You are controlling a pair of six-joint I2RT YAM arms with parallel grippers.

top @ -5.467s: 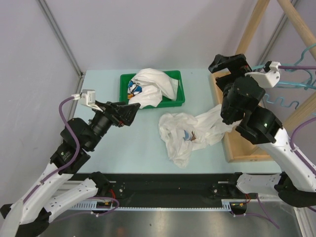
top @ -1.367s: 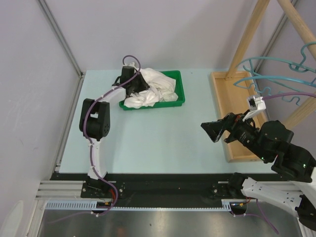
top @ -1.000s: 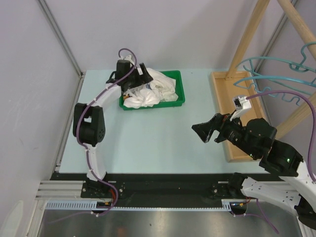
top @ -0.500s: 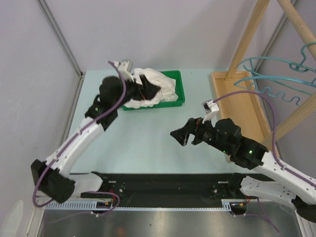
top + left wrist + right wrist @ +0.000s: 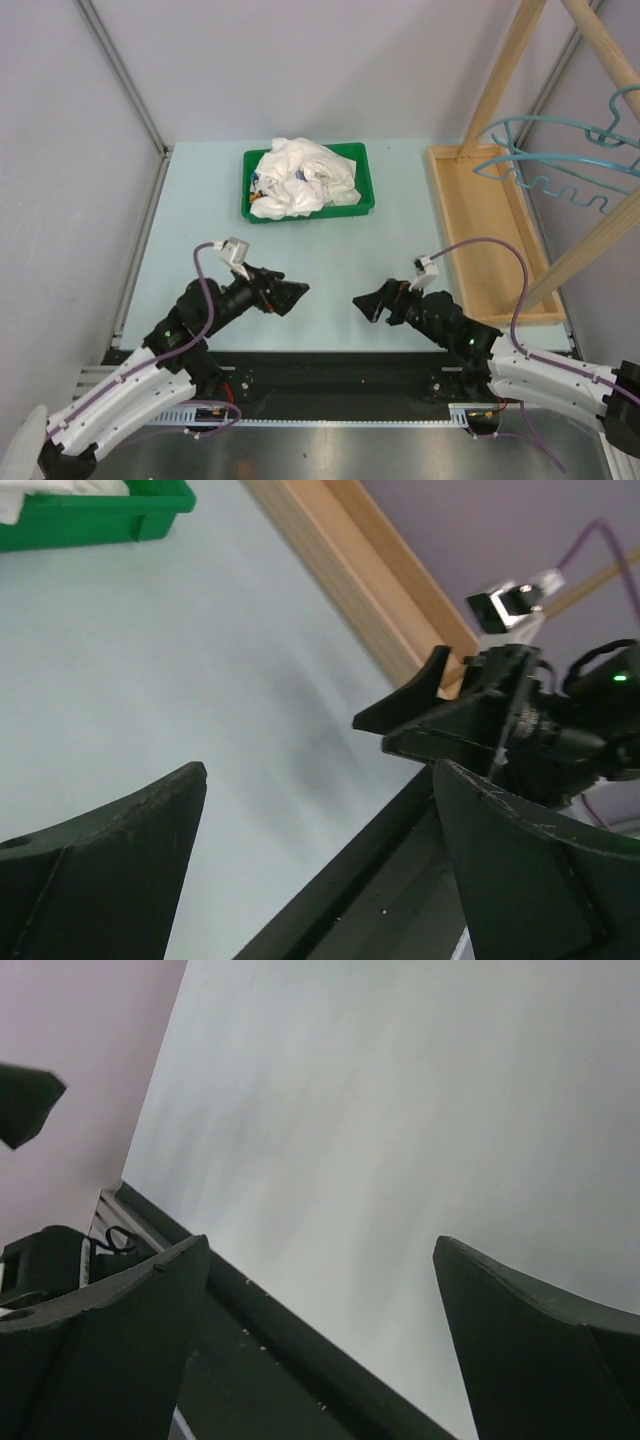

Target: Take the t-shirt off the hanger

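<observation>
White t-shirts (image 5: 303, 176) lie bunched in the green bin (image 5: 362, 157) at the back of the table. Bare teal hangers (image 5: 545, 163) hang from the wooden rack at the right. My left gripper (image 5: 296, 292) is open and empty, raised over the near part of the table. My right gripper (image 5: 362, 303) is open and empty, facing the left one across a small gap. In the left wrist view the left gripper (image 5: 320, 855) has its jaws wide apart, with the right gripper (image 5: 420, 695) ahead. In the right wrist view the right gripper (image 5: 320, 1340) is open over bare table.
A wooden tray (image 5: 490, 225) lies along the right side under the wooden rack poles (image 5: 510, 62). The black rail (image 5: 330, 370) runs along the table's near edge. The green bin's corner (image 5: 120, 520) shows in the left wrist view.
Both arms have pulled back and down to the near edge of the table. The left gripper left the bin with the t-shirts lying in it. The right gripper moved left and lower.
</observation>
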